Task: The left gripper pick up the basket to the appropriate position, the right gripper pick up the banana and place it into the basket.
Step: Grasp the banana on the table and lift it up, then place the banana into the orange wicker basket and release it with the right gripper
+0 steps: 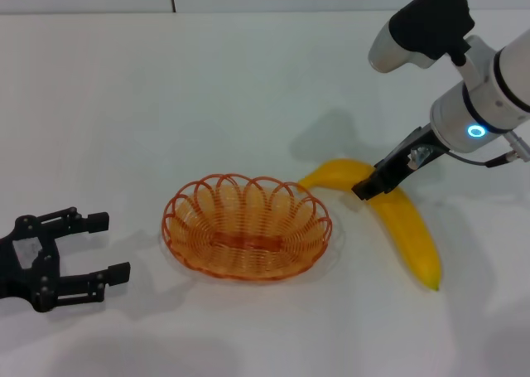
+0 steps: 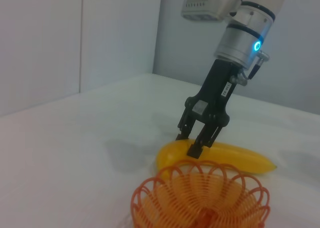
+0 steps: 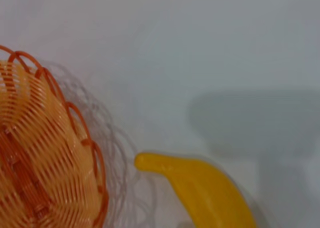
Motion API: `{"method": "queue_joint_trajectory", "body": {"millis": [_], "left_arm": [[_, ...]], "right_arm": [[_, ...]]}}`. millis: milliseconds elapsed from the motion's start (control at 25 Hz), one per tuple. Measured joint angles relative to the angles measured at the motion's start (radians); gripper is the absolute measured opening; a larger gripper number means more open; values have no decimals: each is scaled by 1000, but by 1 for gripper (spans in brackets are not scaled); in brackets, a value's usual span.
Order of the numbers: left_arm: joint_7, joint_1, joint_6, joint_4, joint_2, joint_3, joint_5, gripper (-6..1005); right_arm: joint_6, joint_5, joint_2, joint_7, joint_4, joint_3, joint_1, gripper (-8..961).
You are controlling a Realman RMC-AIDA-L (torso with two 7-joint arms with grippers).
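The orange wire basket (image 1: pixel 247 225) sits on the white table in the middle, and also shows in the left wrist view (image 2: pixel 200 200) and the right wrist view (image 3: pixel 45 153). The yellow banana (image 1: pixel 411 232) lies on the table just right of it, stem end near the basket's rim; it also shows in the wrist views (image 2: pixel 240 158) (image 3: pixel 205 188). My right gripper (image 1: pixel 368 186) (image 2: pixel 188 144) is down at the banana's stem half, fingers open and astride it. My left gripper (image 1: pixel 110 246) is open and empty, low over the table left of the basket, a hand's width away.
The white table (image 1: pixel 248 87) stretches behind and to the left of the basket. A pale wall (image 2: pixel 100 32) rises behind the table's far edge. Nothing else stands on the table.
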Motion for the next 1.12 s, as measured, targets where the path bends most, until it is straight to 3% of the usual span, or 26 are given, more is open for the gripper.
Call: {"method": "queue_joint_trajectory", "body": {"millis": [280,480,720,920,1120], "left_arm": [[-3,7,0,1,0,0,0,842],[-3,9,0,2,0,0,0,841],[-4,13,0,4,1,0,1,841],[-5,17,0,6,3,0,17,841],[-6,19,0,6,3,-2,41,841]], "right_arm": [[-8,0,-3,1,-33,15,2,506],[-25,-6,-7,-5,-77,80,2,509],[-109,-5,-10,-8,-252,143,-7,512],[-194,59,-2,-17,-480,79,-44,515],[-231,188,0,-74,-598,-45,-74,518]]}}
